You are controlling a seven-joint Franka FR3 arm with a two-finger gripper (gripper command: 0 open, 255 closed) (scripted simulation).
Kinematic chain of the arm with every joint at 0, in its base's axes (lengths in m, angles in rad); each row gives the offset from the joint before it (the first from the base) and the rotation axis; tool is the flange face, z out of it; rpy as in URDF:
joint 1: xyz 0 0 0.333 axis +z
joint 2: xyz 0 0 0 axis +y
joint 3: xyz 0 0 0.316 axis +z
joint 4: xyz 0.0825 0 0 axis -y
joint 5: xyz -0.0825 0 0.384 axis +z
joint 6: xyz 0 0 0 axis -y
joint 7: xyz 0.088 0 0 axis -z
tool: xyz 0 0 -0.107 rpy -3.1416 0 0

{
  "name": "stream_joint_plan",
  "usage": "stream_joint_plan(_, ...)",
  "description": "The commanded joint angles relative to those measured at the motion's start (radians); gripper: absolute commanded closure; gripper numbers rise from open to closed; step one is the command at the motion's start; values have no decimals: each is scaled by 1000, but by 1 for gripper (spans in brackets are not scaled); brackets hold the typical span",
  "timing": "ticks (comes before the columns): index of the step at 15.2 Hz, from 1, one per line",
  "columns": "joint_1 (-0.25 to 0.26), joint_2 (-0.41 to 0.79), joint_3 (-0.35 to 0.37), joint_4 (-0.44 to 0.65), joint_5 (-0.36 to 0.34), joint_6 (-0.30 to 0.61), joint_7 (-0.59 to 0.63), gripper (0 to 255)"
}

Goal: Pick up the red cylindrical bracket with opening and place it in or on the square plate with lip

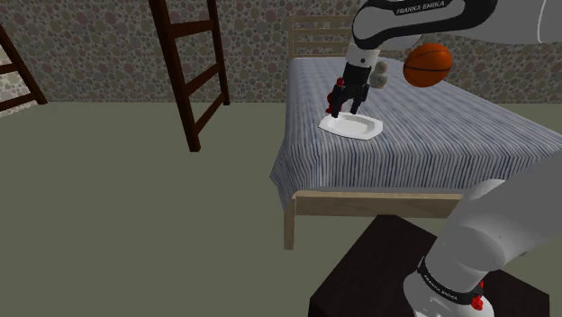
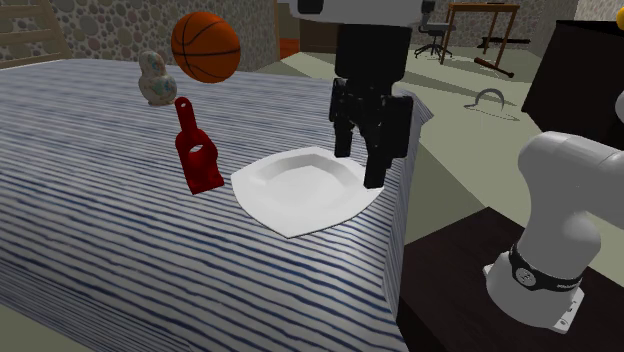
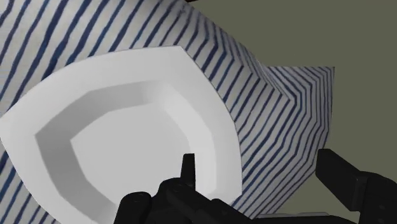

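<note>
The plate (image 2: pixel 262 205) is set on the bed (image 2: pixel 90 220) near its edge. The bracket (image 2: pixel 205 172) is stood just beside it, at the second exterior view's left. A ball (image 2: pixel 205 46) and a figurine (image 2: pixel 154 79) are seen farther back.

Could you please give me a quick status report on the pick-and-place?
Pincer open, empty, above the white square plate. Red bracket standing on the striped bed beside the plate, ungrasped. Nothing blocking; basketball and figurine farther back.

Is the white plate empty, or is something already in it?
Empty: the white plate is bare inside, and the red bracket stands beside it on the bed.
</note>
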Motion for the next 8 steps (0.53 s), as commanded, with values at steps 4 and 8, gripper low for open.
stream_joint_plan(4, -14, 141, -74, 133, 26, 35, -91, 0)
stream_joint_plan(8, -29, 264, -130, 260, 72, 45, -167, 0)
